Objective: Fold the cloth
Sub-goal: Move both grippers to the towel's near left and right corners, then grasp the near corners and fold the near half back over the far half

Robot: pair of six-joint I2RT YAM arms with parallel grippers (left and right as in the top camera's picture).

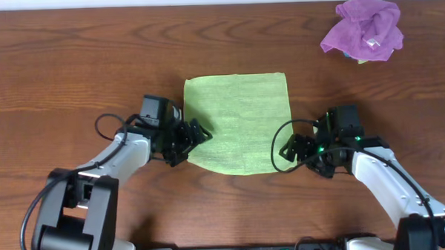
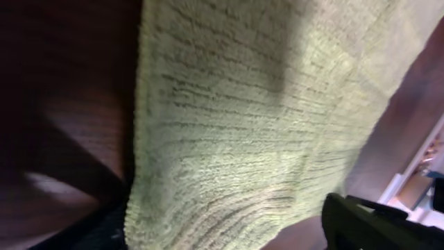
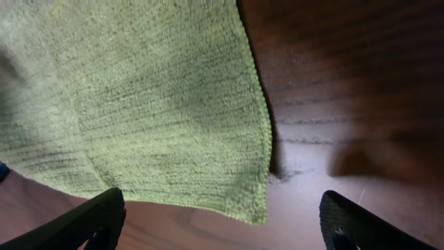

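Observation:
A green cloth (image 1: 241, 121) lies flat in the middle of the wooden table. My left gripper (image 1: 192, 139) is low at the cloth's near left corner. In the left wrist view the cloth (image 2: 243, 125) fills the middle of the frame, with wood showing to its left and right. My right gripper (image 1: 291, 148) is at the near right corner. In the right wrist view its open fingers (image 3: 222, 222) straddle the corner of the cloth (image 3: 139, 104), with the corner tip lying between them on the table.
A crumpled purple cloth (image 1: 364, 29) with something pale under it lies at the far right of the table. Bare wood (image 1: 72, 63) surrounds the green cloth on all sides.

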